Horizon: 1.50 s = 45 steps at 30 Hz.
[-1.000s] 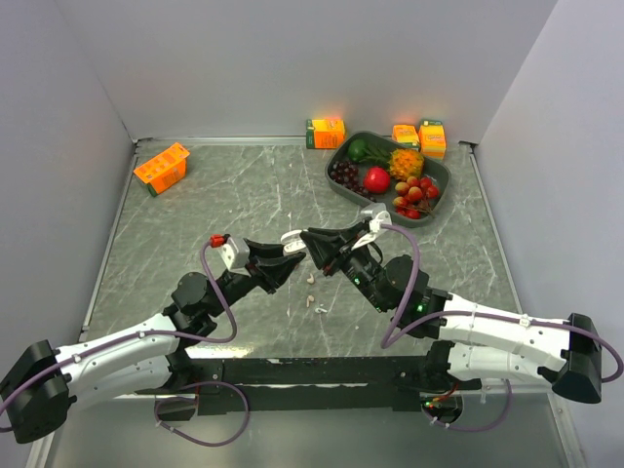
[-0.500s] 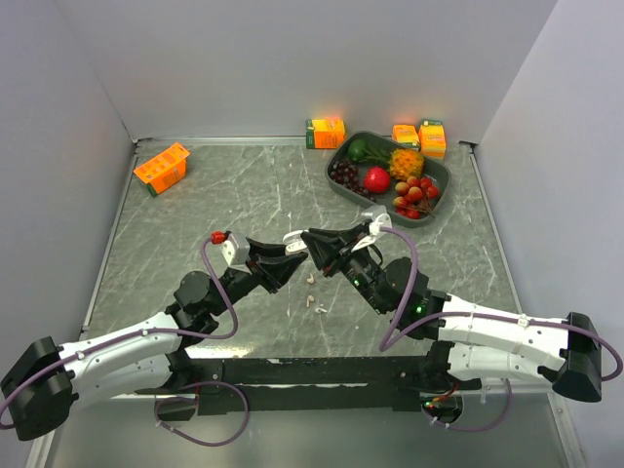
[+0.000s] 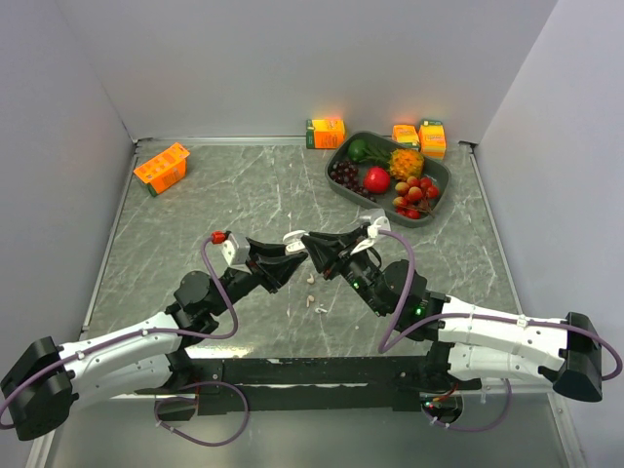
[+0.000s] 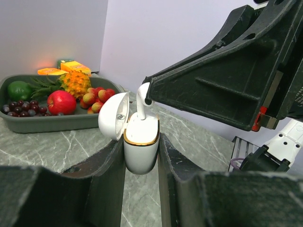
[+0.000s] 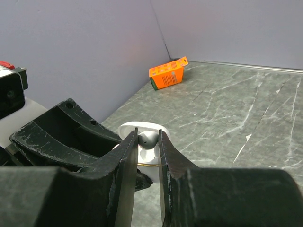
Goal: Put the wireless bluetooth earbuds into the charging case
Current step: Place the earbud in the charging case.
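My left gripper (image 4: pixel 141 158) is shut on a white charging case (image 4: pixel 140 146) with a gold rim, its lid open to the left, held upright above the table. My right gripper (image 5: pixel 147 142) is shut on a white earbud (image 5: pixel 147 140), head between the fingertips, stem pointing down into the case's open top (image 4: pixel 141 108). In the top view both grippers meet mid-table, with the case (image 3: pixel 293 240) between them. Two or three loose earbuds (image 3: pixel 316 296) lie on the table just below the grippers.
A grey tray (image 3: pixel 437 198) of toy fruit sits at the back right, with orange cartons (image 3: pixel 325 132) (image 3: pixel 419 136) behind it. Another orange carton (image 3: pixel 161 167) lies at the back left. Walls close in on three sides.
The two grippers have hardly moved, still holding the earbud over and into the case opening. Little else moved.
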{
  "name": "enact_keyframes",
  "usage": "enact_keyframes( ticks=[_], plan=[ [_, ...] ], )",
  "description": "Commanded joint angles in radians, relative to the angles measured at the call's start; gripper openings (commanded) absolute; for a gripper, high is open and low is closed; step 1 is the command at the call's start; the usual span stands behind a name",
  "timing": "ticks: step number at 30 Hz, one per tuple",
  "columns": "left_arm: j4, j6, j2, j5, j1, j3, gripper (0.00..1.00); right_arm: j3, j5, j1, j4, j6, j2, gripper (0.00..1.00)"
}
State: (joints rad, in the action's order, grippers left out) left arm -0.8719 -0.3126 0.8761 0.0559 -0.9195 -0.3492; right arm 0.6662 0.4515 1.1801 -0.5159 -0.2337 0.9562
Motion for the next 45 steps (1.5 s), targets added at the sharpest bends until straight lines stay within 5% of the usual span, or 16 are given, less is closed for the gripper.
enact_keyframes(
  ticks=[1, 9, 11, 15, 36, 40, 45],
  plan=[
    [-0.065, -0.006, -0.008, 0.002, -0.001, -0.040, 0.01, -0.004, -0.002, 0.009, -0.013, 0.002, -0.020, 0.00],
    [-0.065, -0.002, -0.012, -0.001, -0.001, -0.040, 0.01, 0.006, -0.010, 0.013, 0.028, -0.007, -0.022, 0.00],
    [-0.065, -0.002, -0.012, -0.002, -0.001, -0.040, 0.01, 0.019, -0.008, 0.016, 0.050, -0.010, -0.019, 0.10],
    [-0.068, -0.002, -0.011, -0.001, 0.001, -0.042, 0.01, 0.022, -0.007, 0.019, 0.050, -0.010, -0.022, 0.14],
    [-0.067, 0.001, -0.025, -0.005, -0.001, -0.028, 0.01, 0.107, 0.055, 0.023, 0.134, -0.042, -0.077, 0.67],
    [-0.058, 0.016, -0.042, -0.014, 0.001, -0.019, 0.01, 0.125, 0.104, 0.024, 0.177, -0.027, -0.161, 0.70],
    [-0.010, 0.067, -0.086, -0.039, -0.001, -0.004, 0.01, 0.189, 0.179, 0.023, 0.434, 0.022, -0.218, 0.71]
  ],
)
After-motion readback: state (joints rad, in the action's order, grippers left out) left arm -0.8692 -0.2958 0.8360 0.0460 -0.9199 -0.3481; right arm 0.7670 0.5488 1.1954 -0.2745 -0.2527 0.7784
